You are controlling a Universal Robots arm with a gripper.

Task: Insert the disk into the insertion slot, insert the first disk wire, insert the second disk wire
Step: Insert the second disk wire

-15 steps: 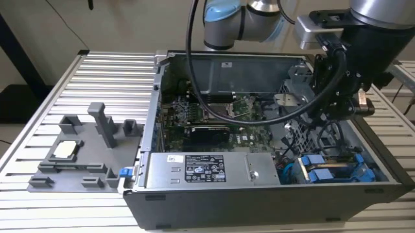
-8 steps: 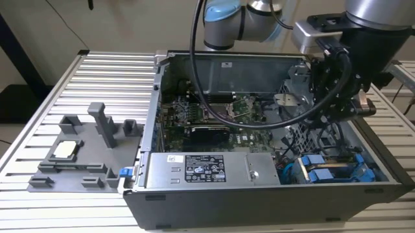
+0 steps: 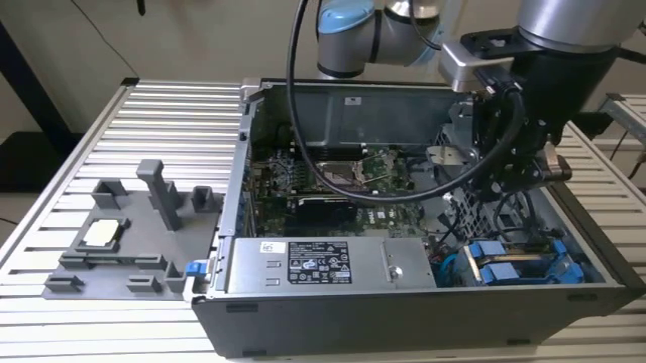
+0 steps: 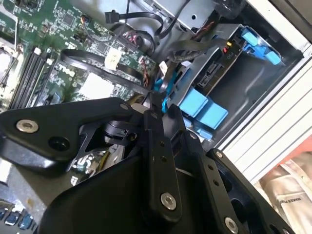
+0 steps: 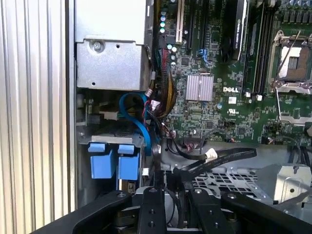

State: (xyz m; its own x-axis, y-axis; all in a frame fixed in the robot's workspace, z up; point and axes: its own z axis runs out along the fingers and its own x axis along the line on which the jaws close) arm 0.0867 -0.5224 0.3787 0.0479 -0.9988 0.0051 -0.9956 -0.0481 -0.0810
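The disk [image 3: 517, 266], in its bright blue frame, lies in the drive bay at the case's front corner, on the exterior view's right. Its two blue end tabs [image 5: 113, 165] [image 4: 204, 109] show in both wrist views. A blue disk wire [image 5: 139, 122] [image 4: 163, 85] curves from beside the power supply down beside the drive bay. My gripper [image 4: 155, 111] [image 5: 168, 184] hangs just beside the bay, close to the tabs, and is partly open. In the exterior view the arm's wrist [image 3: 535, 144] reaches into the case above the bay.
The open computer case [image 3: 404, 318] stands on a slatted metal table [image 3: 151, 113]. Inside are the motherboard [image 3: 333, 189], a silver power supply [image 3: 313, 265] and loose black cables [image 5: 219, 158]. A grey fixture plate [image 3: 121, 249] lies on the exterior view's left.
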